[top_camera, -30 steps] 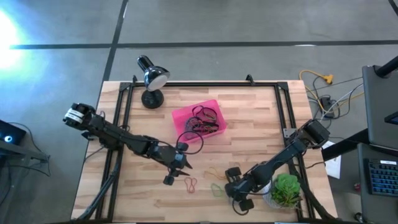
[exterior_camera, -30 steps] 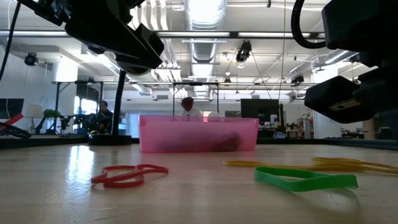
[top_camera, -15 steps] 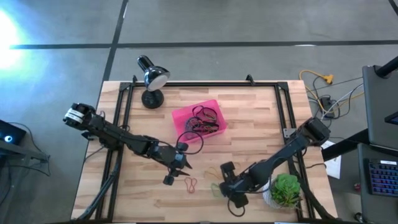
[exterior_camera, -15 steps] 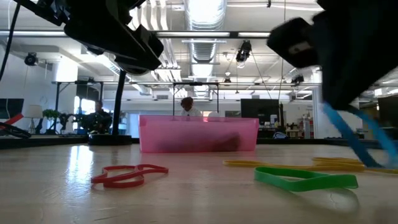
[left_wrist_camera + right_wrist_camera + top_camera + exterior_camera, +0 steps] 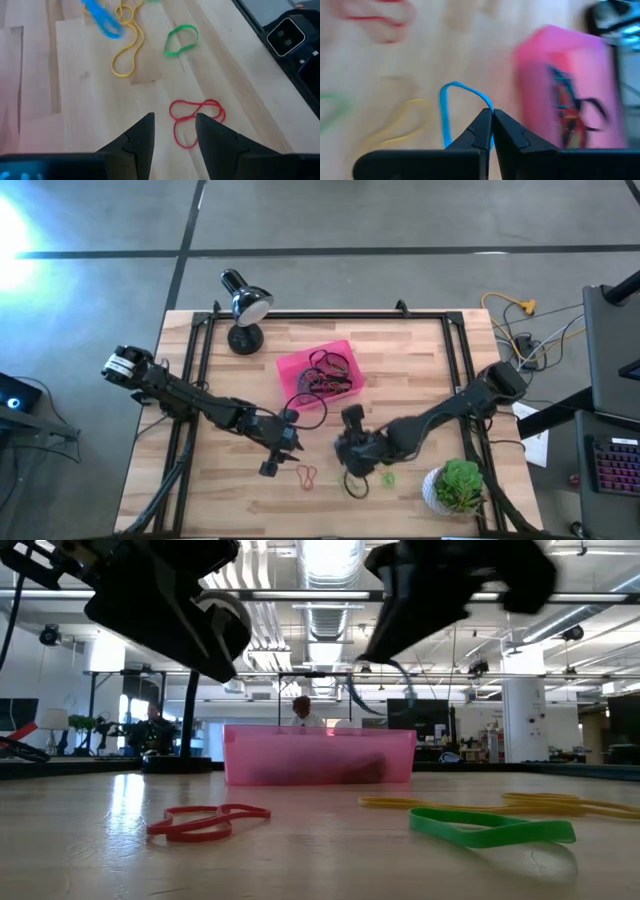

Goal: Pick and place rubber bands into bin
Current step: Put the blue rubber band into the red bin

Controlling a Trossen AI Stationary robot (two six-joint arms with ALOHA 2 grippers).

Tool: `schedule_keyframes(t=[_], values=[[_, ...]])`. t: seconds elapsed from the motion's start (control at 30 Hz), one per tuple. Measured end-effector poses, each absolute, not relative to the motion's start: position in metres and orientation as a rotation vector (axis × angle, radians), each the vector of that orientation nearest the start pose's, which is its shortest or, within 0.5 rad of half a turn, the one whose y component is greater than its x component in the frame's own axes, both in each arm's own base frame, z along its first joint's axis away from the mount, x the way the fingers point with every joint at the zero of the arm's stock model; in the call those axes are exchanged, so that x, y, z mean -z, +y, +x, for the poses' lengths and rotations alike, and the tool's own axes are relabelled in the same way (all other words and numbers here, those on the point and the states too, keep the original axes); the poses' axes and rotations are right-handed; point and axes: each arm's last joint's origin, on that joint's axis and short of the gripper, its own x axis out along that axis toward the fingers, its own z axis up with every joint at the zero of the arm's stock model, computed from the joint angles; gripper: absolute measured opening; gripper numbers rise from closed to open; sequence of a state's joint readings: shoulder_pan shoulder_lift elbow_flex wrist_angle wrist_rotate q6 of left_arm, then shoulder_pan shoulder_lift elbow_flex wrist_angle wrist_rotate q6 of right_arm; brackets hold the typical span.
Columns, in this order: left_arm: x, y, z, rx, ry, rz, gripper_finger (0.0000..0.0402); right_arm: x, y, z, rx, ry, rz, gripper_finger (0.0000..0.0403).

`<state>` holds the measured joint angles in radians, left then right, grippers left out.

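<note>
The wooden table (image 5: 420, 370) carries a black frame along its edges, a black desk lamp (image 5: 243, 310) at the far left corner and a green potted plant (image 5: 459, 485) at the near right corner.

The pink bin (image 5: 318, 372) sits on the table near the centre, toward the far side. It already holds a tangle of dark, red and orange rubber bands; the large black loop at its near-left wall is a cable on the left arm. In the low view the bin stands flat behind the loose bands.

The left arm reaches in from the left edge. The left gripper (image 5: 280, 450) hovers above the table, near side of the bin, with its fingers (image 5: 141, 137) apart and nothing between them. In the left wrist view the red band (image 5: 194, 121) lies on the wood just beyond the fingertips, not touched.

The right arm reaches in from the right edge. The right gripper (image 5: 352, 452) hangs above the table, just right of the left gripper, fingers pressed together on a blue band (image 5: 451, 112). The loop dangles from the tips, clear of the wood. The bin is near but apart from it.

Loose bands lie on the table on the bin's near side: the red band twisted into a figure eight, a yellow band (image 5: 127, 47) in a long loop, and a green band (image 5: 180, 39) flat beside it.
</note>
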<state>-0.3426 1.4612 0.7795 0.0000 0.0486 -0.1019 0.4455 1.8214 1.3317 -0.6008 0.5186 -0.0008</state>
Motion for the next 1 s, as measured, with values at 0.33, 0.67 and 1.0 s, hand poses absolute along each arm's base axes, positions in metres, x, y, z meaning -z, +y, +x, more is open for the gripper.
schedule_keyframes(t=[0.33, 0.67, 1.0], values=[[-0.191, -0.102, 0.270, 0.325, 0.789, -0.026, 0.0128, -0.226, 0.069, 0.371, 0.341, 0.974, -0.499, 0.0008], [-0.188, -0.104, 0.267, 0.309, 0.833, -0.064, 0.0128, -0.226, -0.005, 0.377, 0.513, 1.026, -0.403, 0.0008], [-0.189, -0.104, 0.267, 0.308, 0.831, -0.065, 0.0128, -0.225, -0.030, 0.376, 0.520, 1.040, -0.268, 0.0009]])
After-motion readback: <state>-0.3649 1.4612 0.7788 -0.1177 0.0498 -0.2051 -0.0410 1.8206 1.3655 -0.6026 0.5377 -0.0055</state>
